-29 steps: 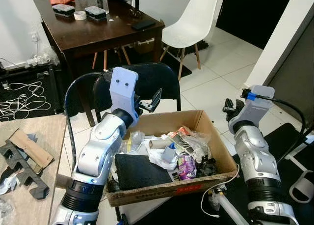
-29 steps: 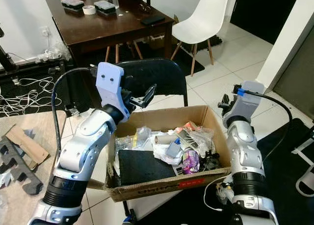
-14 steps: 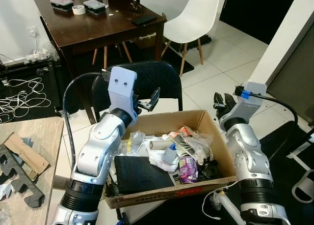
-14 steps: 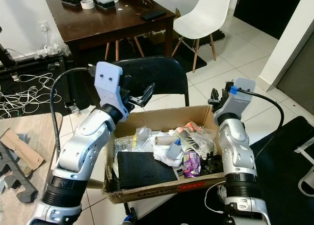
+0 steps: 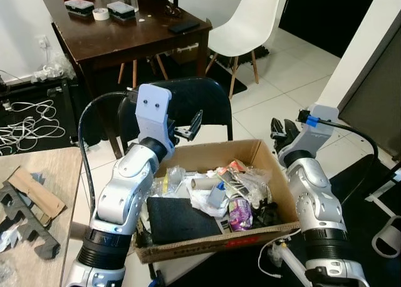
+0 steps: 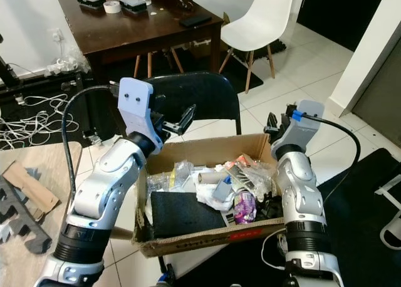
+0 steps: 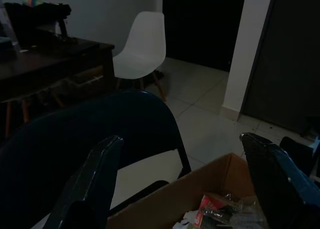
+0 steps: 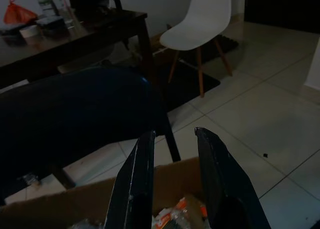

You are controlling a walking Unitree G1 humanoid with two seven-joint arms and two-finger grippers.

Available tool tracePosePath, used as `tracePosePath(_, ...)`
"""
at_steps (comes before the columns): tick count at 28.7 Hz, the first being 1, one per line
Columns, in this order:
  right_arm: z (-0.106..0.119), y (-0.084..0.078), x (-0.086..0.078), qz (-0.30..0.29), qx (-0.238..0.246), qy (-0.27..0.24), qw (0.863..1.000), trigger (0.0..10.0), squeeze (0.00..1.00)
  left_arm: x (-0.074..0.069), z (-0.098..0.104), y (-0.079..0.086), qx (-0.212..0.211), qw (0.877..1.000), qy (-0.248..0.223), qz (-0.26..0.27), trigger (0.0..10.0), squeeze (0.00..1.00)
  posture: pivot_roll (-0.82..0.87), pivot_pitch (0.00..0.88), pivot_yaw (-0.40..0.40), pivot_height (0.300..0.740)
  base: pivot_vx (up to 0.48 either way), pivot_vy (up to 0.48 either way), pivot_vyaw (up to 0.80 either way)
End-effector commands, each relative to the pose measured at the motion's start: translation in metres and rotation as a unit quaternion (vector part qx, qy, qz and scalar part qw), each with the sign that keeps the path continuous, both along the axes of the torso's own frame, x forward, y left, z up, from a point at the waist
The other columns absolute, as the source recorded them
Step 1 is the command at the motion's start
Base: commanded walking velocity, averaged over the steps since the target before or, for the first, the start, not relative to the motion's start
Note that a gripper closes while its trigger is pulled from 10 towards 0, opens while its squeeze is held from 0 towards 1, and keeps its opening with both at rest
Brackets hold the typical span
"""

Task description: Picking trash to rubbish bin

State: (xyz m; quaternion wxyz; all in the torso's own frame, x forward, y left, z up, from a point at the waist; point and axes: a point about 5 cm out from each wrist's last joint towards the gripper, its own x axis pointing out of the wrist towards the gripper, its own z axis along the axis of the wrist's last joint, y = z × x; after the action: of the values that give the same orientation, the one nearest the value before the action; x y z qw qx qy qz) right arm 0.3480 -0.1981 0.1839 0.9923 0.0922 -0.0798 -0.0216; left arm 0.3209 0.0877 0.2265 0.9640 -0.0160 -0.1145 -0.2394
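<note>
Plenty of trash already fills your cardboard box (image 5: 213, 234), and with left gripper (image 5: 188, 128) spread wide, empty, at eleven o'clock and right gripper (image 5: 282, 130) nearly closed, empty, at two, you've nothing in hand to drop.

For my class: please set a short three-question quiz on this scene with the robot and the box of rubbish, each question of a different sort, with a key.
1. True or false: the cardboard box of rubbish rests on the black chair.
2. Which gripper's fingers stand wider apart? A. left gripper B. right gripper
3. Fill in: the chair beside the dark wooden table is coloured ____.

Key
1. True; the box sits on the seat, in front of the chair's back.
2. A; the left wrist view shows a wide gap, while the right fingers stand close with a narrow gap.
3. White; the white chair stands to the table's right.
</note>
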Motion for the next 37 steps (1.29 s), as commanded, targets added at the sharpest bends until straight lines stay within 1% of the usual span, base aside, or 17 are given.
tracePosePath(1,-0.0032,-0.0011,-0.0031,0.000,0.006,0.001,1.000,10.0,0.00,-0.0020,-0.0002,-0.0007,-0.005,1.000,0.002,-0.005,10.0,0.00,0.00,0.145,0.013,0.740,-0.412,0.000,0.00)
tracePosePath(12,-0.0034,-0.0009,-0.0030,0.002,0.006,0.001,1.000,10.0,0.00,-0.0025,-0.0001,-0.0006,-0.005,1.000,0.000,-0.005,10.0,0.00,0.00,0.145,0.013,0.740,-0.399,0.000,0.00)
tracePosePath(25,-0.0039,-0.0015,-0.0040,0.000,0.008,0.001,1.000,10.0,0.00,-0.0041,0.0013,-0.0039,-0.003,1.000,-0.004,-0.017,10.0,0.00,0.00,0.145,0.013,0.740,0.000,0.000,0.00)
tracePosePath(37,-0.0055,-0.0015,-0.0053,-0.002,0.012,0.001,1.000,10.0,0.00,-0.0050,0.0017,-0.0059,0.016,1.000,-0.012,-0.023,10.0,0.00,0.00,0.144,0.020,0.740,0.000,0.000,0.00)
